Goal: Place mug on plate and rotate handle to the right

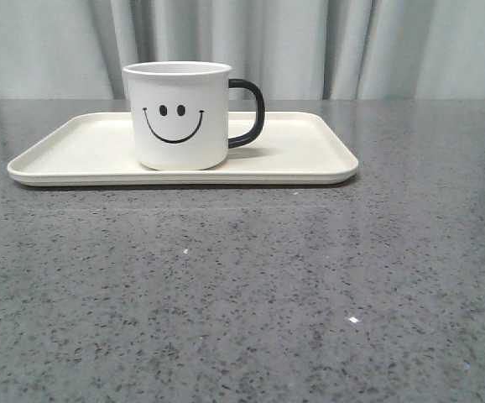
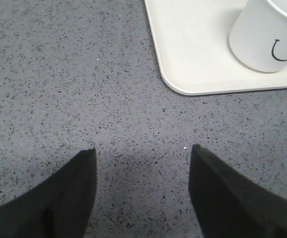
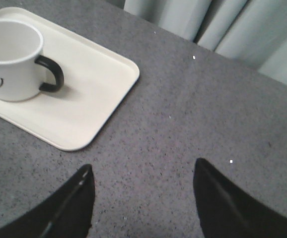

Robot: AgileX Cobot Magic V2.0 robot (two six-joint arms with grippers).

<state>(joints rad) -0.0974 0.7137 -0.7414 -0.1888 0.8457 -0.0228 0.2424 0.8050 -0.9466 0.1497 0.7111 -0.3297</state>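
Note:
The white mug [image 1: 177,116] with a black smiley face stands upright on the cream plate [image 1: 310,159], left of its middle. Its black handle [image 1: 249,112] points to the right. The mug also shows in the left wrist view [image 2: 265,37] on the plate [image 2: 193,49], and in the right wrist view [image 3: 12,59] with its handle [image 3: 51,74] on the plate [image 3: 94,94]. My left gripper [image 2: 142,148] is open and empty above bare table, apart from the plate's corner. My right gripper [image 3: 142,168] is open and empty above bare table beside the plate. Neither gripper shows in the front view.
The grey speckled table [image 1: 242,294] stretches in front of the plate. Grey curtains [image 1: 352,42] hang behind the table's far edge and also show in the right wrist view [image 3: 233,29].

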